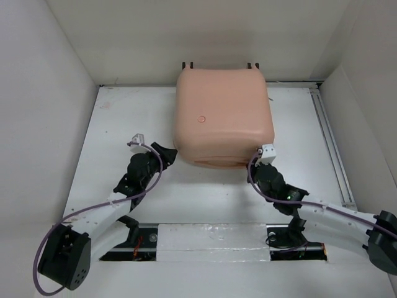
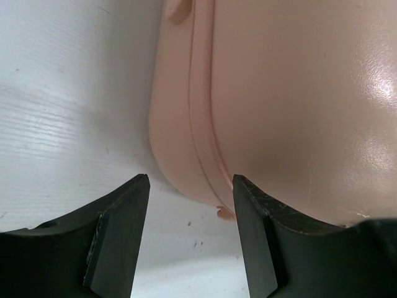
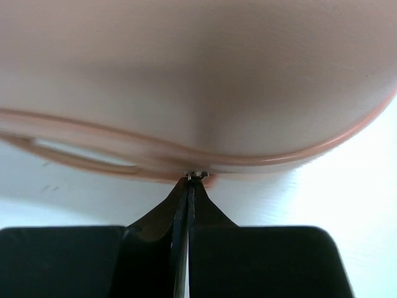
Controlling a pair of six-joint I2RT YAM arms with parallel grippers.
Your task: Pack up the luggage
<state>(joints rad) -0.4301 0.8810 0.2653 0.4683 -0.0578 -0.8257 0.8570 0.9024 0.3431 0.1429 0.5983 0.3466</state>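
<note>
as it lies shut, the luggage [image 1: 223,118] looks glossy peach-pink.

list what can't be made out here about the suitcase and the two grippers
- Inside of the luggage: all views, the closed shell hides it.
- What the shut right gripper pinches at the seam, if anything: right wrist view, the glint at its tips is too small.
- Small peach tab under the corner: left wrist view, partly behind a finger of the open left gripper.

The tiny thing [image 3: 197,174] between the right fingers [image 3: 166,214], perhaps a zipper pull, is unclear.
</note>
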